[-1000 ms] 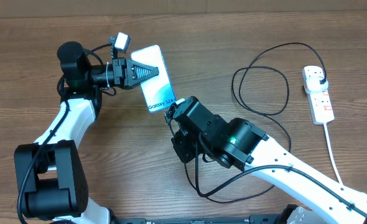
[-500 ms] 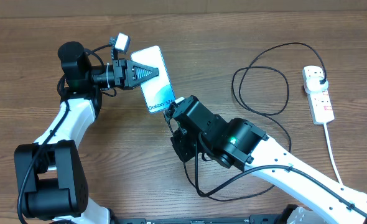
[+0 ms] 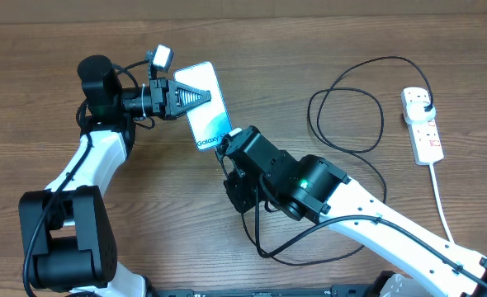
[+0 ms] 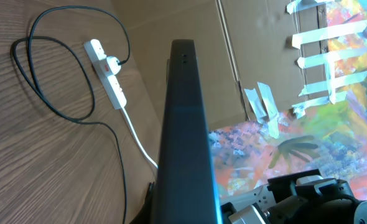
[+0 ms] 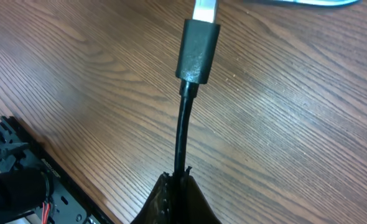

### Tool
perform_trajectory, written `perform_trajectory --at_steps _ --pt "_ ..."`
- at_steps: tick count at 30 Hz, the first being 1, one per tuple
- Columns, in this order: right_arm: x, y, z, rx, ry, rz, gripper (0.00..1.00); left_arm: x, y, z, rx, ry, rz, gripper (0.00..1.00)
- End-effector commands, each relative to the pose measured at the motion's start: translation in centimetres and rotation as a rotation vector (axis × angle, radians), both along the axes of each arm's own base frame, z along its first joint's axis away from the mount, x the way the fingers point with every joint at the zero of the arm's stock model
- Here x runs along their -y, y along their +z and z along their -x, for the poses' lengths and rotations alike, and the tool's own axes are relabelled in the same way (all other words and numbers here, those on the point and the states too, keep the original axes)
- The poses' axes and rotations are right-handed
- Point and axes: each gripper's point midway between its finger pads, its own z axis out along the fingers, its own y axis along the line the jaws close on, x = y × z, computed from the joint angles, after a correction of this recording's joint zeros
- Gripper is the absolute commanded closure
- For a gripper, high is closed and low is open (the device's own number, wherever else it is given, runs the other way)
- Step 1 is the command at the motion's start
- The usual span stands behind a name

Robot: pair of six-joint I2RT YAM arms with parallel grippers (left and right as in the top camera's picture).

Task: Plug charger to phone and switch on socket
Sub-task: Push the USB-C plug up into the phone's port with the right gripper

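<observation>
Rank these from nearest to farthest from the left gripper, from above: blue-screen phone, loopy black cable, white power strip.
1. slim blue-screen phone, held in the left gripper
2. looping thin black cable, middle right
3. white oblong power strip, far right

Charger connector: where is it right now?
Right wrist view, top centre: the charger connector, its cable pinched in the right fingers. Overhead that's centre-left, at the phone's Galaxy end.

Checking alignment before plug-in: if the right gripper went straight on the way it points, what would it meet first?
Probably the table top: the right gripper, shut on the charger, points mostly down, not at the phone. Exact port alignment is unclear.
</observation>
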Motion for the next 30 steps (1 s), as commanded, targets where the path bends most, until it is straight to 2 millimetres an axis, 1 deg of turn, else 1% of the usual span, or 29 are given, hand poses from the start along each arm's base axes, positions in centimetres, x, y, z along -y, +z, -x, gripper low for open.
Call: perform_trajectory --at_steps 1,6,15,21,30 --pt "-0.27 0.6 -0.3 0.022 0.004 -0.009 0.96 0.31 0.87 0.28 0.07 -0.031 -0.001 0.96" --pt "-0.09 0.46 -0.16 0.015 0.004 0.0 0.96 0.31 0.87 0.28 0.127 -0.031 -0.004 0.96" --pt "-0.03 0.42 -0.15 0.014 0.003 0.002 0.96 0.33 0.87 0.28 0.127 -0.031 -0.004 0.96" --pt "0.25 0.42 -0.66 0.038 -0.015 0.017 0.96 0.33 0.81 0.29 0.119 -0.031 -0.004 0.96" --pt "0.01 0.6 -0.81 0.046 -0.014 0.006 0.96 0.36 0.76 0.31 0.104 -0.032 -0.003 0.96"
